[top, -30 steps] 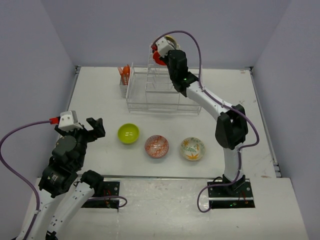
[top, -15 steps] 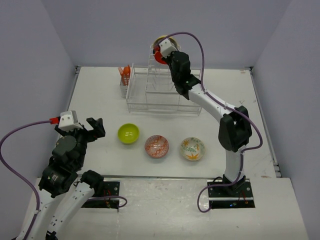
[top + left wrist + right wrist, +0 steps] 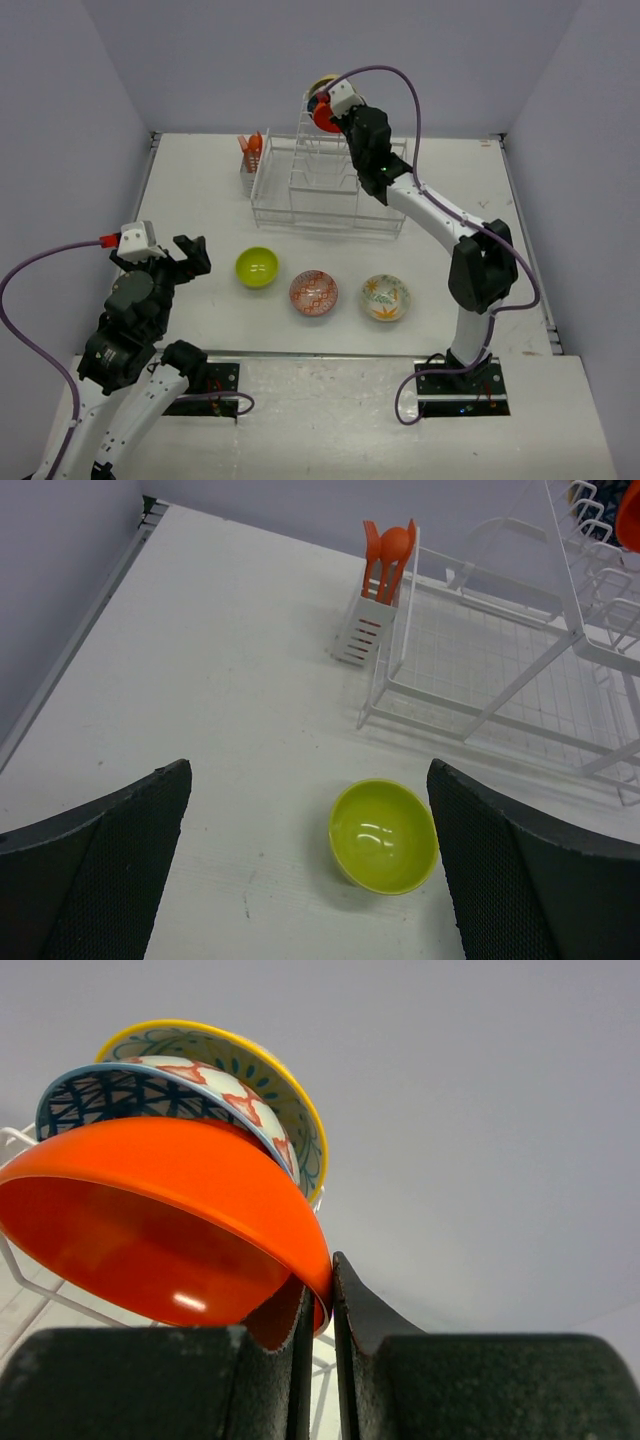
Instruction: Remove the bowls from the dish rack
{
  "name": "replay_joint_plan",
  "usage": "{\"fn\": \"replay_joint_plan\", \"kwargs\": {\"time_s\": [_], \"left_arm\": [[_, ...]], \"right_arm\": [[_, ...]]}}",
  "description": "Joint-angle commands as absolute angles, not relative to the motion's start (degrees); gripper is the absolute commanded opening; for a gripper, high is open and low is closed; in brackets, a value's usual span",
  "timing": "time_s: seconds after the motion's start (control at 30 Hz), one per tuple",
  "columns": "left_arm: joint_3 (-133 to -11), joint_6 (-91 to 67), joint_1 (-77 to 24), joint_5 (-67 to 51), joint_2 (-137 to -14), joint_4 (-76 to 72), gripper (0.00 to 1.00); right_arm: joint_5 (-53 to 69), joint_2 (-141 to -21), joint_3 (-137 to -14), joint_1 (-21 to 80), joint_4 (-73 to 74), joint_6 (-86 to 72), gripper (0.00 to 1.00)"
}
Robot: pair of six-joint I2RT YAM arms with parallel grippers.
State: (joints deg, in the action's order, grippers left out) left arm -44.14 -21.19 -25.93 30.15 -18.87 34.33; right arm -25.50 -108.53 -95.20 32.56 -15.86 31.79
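Right tool (image 3: 318,1285) is pinching the glossy orange round bowl (image 3: 150,1200) at its rim to clear the white wire rack (image 3: 322,195); left tool (image 3: 308,770) is gaping empty.

My overhead camera looks down from high behind the near edge across the whole counter (image 3: 200,190). The left wrist camera peers forward and down, sharing the green bowl (image 3: 383,835) and rack (image 3: 480,670) with it. The right wrist camera sits tight against the orange bowl (image 3: 160,1220), facing upward.

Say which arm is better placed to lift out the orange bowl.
Right. The right gripper grips the orange bowl by its rim at the dish rack; the left gripper hangs open near the lime green bowl, away from the rack.
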Motion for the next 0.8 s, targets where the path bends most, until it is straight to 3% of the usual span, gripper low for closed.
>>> {"fn": "replay_joint_plan", "kwargs": {"time_s": [0.0,0.53,0.63,0.77], "left_arm": [[-43.8,-19.5,-26.0,30.1,-19.6,31.9,1.00],[-43.9,-19.6,-26.0,30.4,-20.0,32.2,1.00],[-44.6,-19.6,-25.8,30.3,-21.3,32.4,1.00],[-46.7,-18.7,-25.8,24.4,-24.5,30.7,1.00]], "right_arm": [[-24.4,-101.4,-95.3,32.8,-19.7,28.0,0.00],[-22.2,-98.6,-96.1,32.7,-15.0,24.8,0.00],[-18.8,-95.6,-96.7,32.8,-9.5,19.8,0.00],[-15.4,-94.0,-104.7,33.2,11.6,8.0,0.00]]}}
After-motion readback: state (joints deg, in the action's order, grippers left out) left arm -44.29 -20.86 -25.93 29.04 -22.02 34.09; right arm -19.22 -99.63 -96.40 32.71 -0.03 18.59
